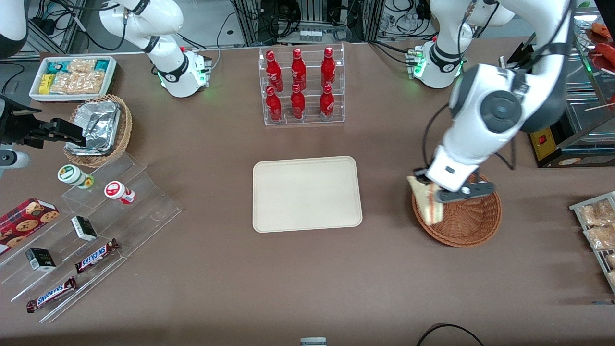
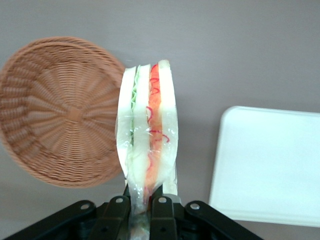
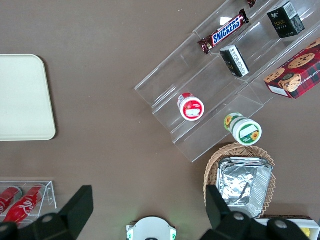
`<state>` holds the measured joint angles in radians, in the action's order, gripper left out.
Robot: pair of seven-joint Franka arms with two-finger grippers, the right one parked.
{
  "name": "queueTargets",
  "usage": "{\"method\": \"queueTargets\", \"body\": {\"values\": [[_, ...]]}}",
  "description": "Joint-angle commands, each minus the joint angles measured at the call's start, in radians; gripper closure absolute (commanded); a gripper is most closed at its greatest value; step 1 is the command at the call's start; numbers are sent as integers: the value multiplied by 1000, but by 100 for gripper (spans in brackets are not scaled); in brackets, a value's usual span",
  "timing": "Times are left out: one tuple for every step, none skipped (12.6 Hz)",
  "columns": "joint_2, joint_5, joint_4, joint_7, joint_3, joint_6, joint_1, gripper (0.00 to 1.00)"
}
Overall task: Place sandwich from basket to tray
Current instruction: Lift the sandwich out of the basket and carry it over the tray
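Overhead, the claw (image 2: 146,204) pinches a plastic-wrapped triangular sandwich (image 2: 148,145) above the round wicker basket (image 2: 55,110).

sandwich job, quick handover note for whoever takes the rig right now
Left tool: shut on the sandwich, held clear above the table at the basket's edge nearest the tray.
Basket: reddish-brown wicker, toward the working arm's end of the table, nothing left in it.
Tray: cream, mid-table, nearer the front camera than the rack of red bottles, nothing on it.
Done: sandwich picked out of the basket.
Left: carry it over the tray, lower, release.
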<state>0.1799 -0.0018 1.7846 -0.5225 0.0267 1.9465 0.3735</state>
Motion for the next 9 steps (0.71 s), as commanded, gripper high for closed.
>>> {"method": "queueTargets", "body": {"values": [[52,13,-66,-83,-11,-21,106,100],[84,13,-98,-102,-13,-26,151,100],[111,10,-132,-125,-13,-24,192,100],[146,5,-170,-149,-13,-24,218,100],[171,0,-197,-168,-11,-23,238,100],[203,0,-221,-188,-11,-20,267,100],[246,-1,-253,-209,-13,-18,297,100],[294,-1,-295,-221,-11,-15,317,100],[334,-1,-332,-225,-11,-11,337,100]]}}
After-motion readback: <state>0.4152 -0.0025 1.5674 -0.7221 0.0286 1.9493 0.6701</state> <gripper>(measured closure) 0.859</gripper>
